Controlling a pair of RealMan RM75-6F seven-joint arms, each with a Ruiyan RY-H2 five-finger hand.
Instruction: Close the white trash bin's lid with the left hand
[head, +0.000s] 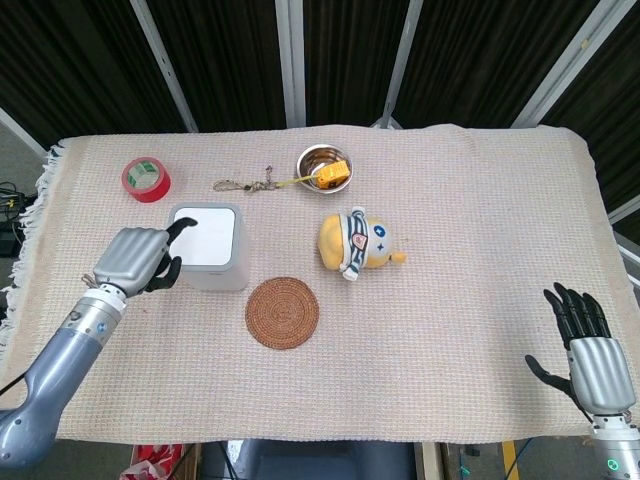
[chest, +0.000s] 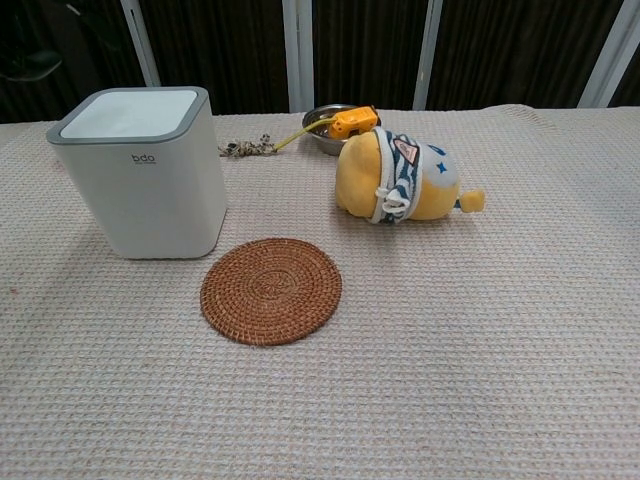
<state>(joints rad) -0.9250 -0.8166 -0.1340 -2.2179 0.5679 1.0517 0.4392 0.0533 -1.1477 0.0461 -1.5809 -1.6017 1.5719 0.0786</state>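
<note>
The white trash bin (head: 208, 246) stands left of centre on the cloth, and the chest view shows its body (chest: 145, 185) with the lid (chest: 130, 112) lying flat in the grey rim. My left hand (head: 135, 260) hovers just left of the bin and holds nothing. Its fingers are loosely bent, and one dark fingertip (head: 185, 225) reaches over the bin's left edge. The chest view does not clearly show this hand. My right hand (head: 588, 350) hovers at the table's near right corner with its fingers spread and nothing in it.
A round woven coaster (head: 282, 312) lies just in front of the bin. A yellow plush toy (head: 355, 243) lies to its right. Behind are a red tape roll (head: 146, 179), a key chain (head: 245, 185) and a metal bowl (head: 322, 163) holding an orange tape measure.
</note>
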